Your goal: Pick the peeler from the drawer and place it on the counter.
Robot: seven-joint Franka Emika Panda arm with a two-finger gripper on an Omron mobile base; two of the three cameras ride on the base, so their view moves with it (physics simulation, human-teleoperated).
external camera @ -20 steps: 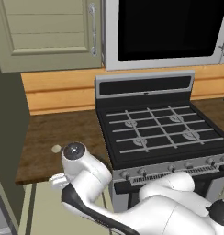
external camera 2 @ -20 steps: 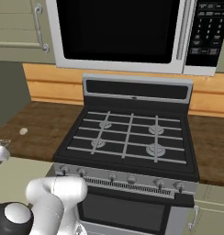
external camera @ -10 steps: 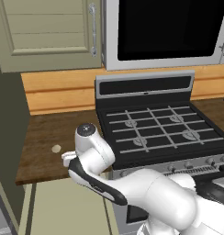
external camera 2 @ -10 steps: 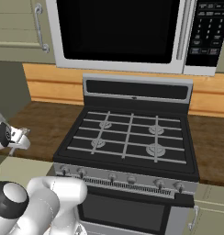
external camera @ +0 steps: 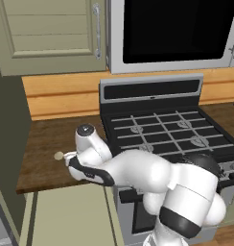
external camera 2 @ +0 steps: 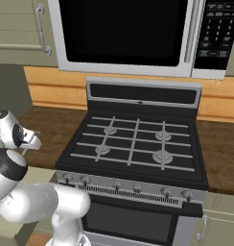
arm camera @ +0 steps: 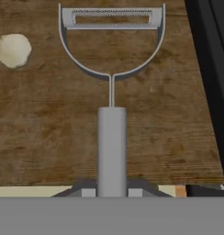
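My gripper (arm camera: 111,189) is shut on the grey handle of the peeler (arm camera: 111,137). Its looped silver head and blade point away from me, over the dark wood counter (arm camera: 54,133). From the left base view the gripper (external camera: 70,157) hangs just above the counter (external camera: 42,144) near its front edge, left of the stove. The right base view has the gripper (external camera 2: 31,142) at the far left, over the counter (external camera 2: 54,129). Below the counter edge lies the open pale drawer (external camera: 66,214).
A small round beige disc (arm camera: 13,50) (external camera: 58,155) lies on the counter just left of the peeler's head. The black stove (external camera: 167,132) (external camera 2: 133,144) borders the counter on the right, its edge (arm camera: 210,69) close to the peeler. Cabinets and a microwave hang above.
The arm has risen from low by the drawer and swung forward over the counter, carrying the peeler. The jaws have stayed shut on it.
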